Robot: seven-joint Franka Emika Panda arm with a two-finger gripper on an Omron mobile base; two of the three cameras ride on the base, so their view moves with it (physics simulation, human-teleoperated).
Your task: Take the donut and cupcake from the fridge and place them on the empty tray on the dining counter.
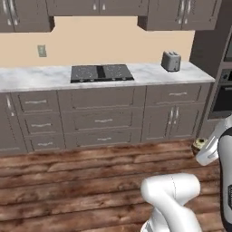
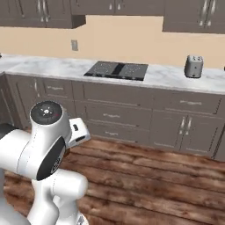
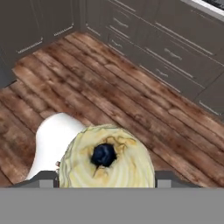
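Your gripper carries cupcake, fingers closed on it, above wood floor. Judged: 1 pastry mid-transfer; tray placement remains.

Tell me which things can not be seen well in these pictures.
- Cupcake, hand view: its lower part is cut off by the bottom band; finger contact hidden.
- Cupcake, right base view: mostly behind the white arm.
- Gripper: fingertips barely show beside the cupcake.
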